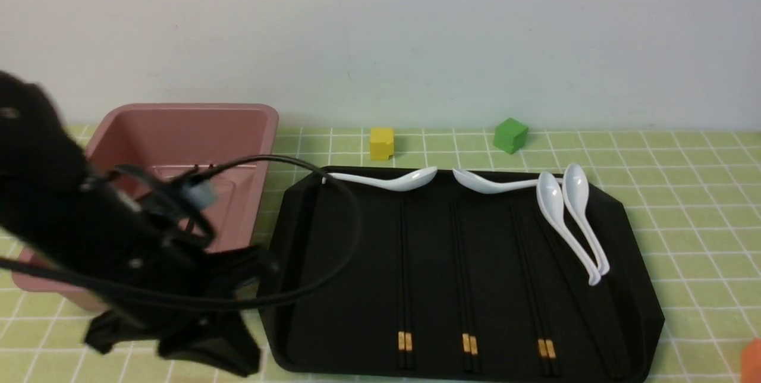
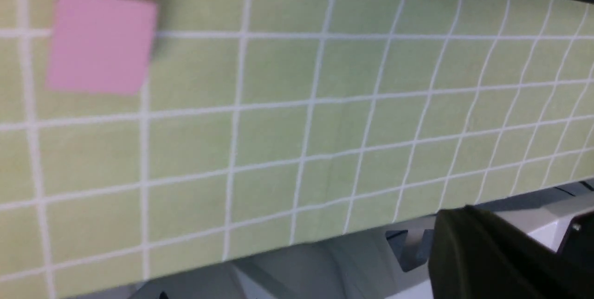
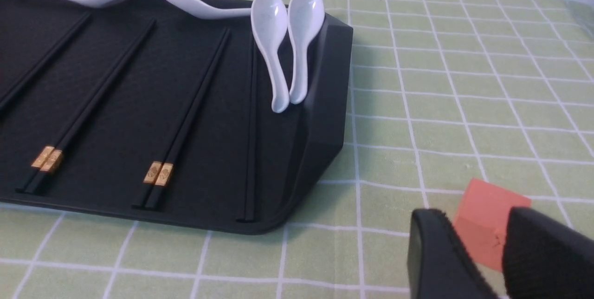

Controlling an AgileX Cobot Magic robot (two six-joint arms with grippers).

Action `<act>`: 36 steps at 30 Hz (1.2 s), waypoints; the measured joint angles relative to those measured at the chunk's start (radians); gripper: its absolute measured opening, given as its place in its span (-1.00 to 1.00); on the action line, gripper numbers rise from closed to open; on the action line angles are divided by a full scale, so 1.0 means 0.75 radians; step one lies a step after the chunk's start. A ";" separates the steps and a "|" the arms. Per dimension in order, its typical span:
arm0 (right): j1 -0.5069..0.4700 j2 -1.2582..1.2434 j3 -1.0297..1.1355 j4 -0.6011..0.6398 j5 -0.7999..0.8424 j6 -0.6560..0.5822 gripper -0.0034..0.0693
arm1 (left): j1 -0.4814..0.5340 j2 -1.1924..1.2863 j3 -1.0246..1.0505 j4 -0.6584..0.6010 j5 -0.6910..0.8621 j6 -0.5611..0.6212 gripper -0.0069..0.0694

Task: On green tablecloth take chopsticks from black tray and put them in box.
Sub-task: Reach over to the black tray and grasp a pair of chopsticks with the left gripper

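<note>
- Front view: three pairs of chopsticks (image 1: 405, 288) lie flat in the black tray (image 1: 345, 288). They run near to far, well apart from each other, with their gold-orange bands at the near end.
- The tray sits on the green tablecloth (image 1: 684, 192) covering the bench. The box (image 1: 184, 127) stands just beside its far left corner. White spoons (image 1: 571, 222) crowd the tray's far and right side.
- The left end effector (image 1: 178, 347) is a dark blur low at the near left, in front of the box. Its jaws are shut.
- Left wrist view: cloth, a pink block (image 2: 100, 41), the tray's black edge, the dark gripper fingers and grey gear beyond the cloth show. There are no chopsticks.
- Right wrist view: the right end effector (image 3: 475, 217) hovers off the tray's near right corner. Its fingers (image 3: 436, 257) are parted and empty, with an orange block (image 3: 487, 201) on the cloth beyond them.
- The sticks look thin, black and smooth against the tray's matte floor. A lone stick without a visible band lies nearest the right rim.
- I judge them light, stiff and slippery, lying too low to get under easily. Pinching a pair across both sticks near the banded thick end seems safest, since one stick could roll free.
</note>
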 joint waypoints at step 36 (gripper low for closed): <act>0.000 0.000 0.000 -0.001 0.000 0.002 -0.25 | -0.469 1.051 -0.963 0.650 -0.077 -0.499 -0.42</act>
